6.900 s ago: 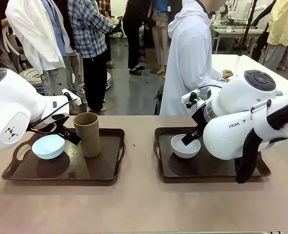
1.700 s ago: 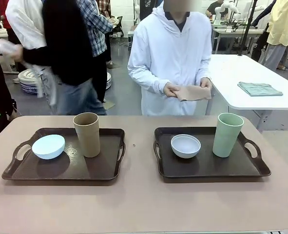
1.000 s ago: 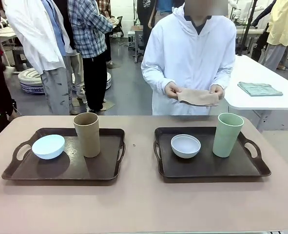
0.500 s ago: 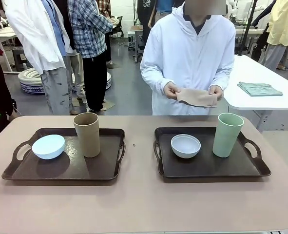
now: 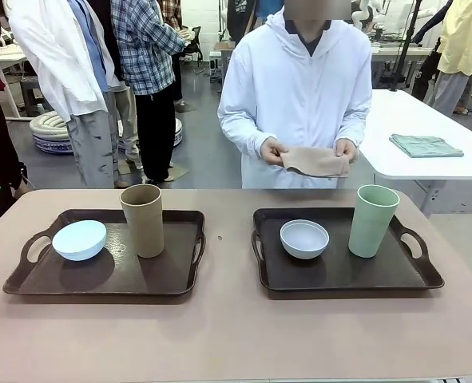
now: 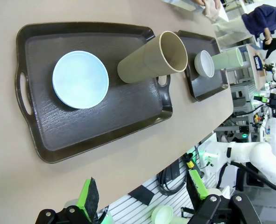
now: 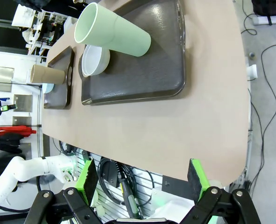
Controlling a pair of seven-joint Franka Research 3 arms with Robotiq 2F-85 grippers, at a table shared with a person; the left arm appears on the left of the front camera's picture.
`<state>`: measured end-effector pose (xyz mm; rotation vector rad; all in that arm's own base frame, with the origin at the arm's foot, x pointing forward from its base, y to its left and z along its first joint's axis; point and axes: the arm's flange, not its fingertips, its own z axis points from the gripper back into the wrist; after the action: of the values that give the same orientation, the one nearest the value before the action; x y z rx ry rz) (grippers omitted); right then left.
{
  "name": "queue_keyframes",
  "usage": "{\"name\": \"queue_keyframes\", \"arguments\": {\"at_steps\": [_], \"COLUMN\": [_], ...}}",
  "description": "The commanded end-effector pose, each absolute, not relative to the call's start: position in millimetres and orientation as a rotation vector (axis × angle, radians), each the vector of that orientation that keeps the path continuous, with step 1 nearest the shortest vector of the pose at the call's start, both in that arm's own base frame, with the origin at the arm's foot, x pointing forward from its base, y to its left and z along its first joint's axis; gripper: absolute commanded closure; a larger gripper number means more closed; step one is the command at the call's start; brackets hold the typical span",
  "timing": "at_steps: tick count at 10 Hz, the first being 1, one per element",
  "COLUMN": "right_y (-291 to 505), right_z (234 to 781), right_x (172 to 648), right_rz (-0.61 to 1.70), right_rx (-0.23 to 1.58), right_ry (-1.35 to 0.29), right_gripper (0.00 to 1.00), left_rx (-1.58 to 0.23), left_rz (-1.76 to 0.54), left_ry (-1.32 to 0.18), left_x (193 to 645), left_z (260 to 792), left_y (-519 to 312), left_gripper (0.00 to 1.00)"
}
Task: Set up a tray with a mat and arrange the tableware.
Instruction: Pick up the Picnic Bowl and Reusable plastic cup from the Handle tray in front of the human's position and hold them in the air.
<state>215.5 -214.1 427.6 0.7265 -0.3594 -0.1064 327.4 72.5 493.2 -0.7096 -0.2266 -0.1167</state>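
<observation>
A: Where does the tableware sit?

B: On two dark brown trays lying side by side on the matte beige table [image 5: 228,335]; each is a rounded rectangle with a raised rim and cut-out handles, and its floor has a fine wood-like grain with a slight sheen. The left tray [image 5: 140,278] carries the light blue bowl [image 5: 79,239], smooth, round and shallow; just beside it stands the tan-brown cup [image 5: 143,220], tall, handleless, dull-surfaced and flaring a little toward its mouth.

A: And the other tray?

B: The right tray [image 5: 355,275] holds the greyish white bowl [image 5: 304,238] near its left end, round and thick-walled; the pale green cup [image 5: 373,221] stands upright near the right handle, the same tapered shape as the tan one; bowl and cup are apart.

A: The mat?

B: Off the trays; a person across the table holds it above the far edge; the mat [image 5: 315,161] is a soft, limp beige cloth, sagging between one hand [image 5: 272,149] and the other hand [image 5: 346,148].

A: The grippers?

B: The left gripper [image 6: 142,189] hangs high over the table edge with its green-padded fingers wide apart and bare; the right gripper [image 7: 141,177] is likewise spread, clasping nothing.
</observation>
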Motion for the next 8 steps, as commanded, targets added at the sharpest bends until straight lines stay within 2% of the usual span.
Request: {"name": "queue_keyframes", "arguments": {"at_steps": [1, 6, 7, 8], "right_y": [-214, -214, -214, -215], "right_z": [427, 428, 438, 450], "right_x": [216, 216, 220, 228], "right_rz": [-0.109, -0.106, 0.008, 0.136], "right_rx": [0.744, 0.726, 0.786, 0.751], "right_ry": [-0.364, -0.359, -0.412, -0.431], "right_gripper": [0.00, 0.00, 0.00, 0.00], "left_rx": [-0.728, -0.710, -0.633, -0.568], "left_rz": [-0.124, -0.117, -0.120, -0.147], "left_ry": [-0.232, -0.227, -0.235, -0.256], "left_x": [328, 327, 332, 334], "left_z": [492, 493, 510, 536], "left_y": [74, 73, 56, 34], "left_gripper": [0.00, 0.00, 0.00, 0.00]}}
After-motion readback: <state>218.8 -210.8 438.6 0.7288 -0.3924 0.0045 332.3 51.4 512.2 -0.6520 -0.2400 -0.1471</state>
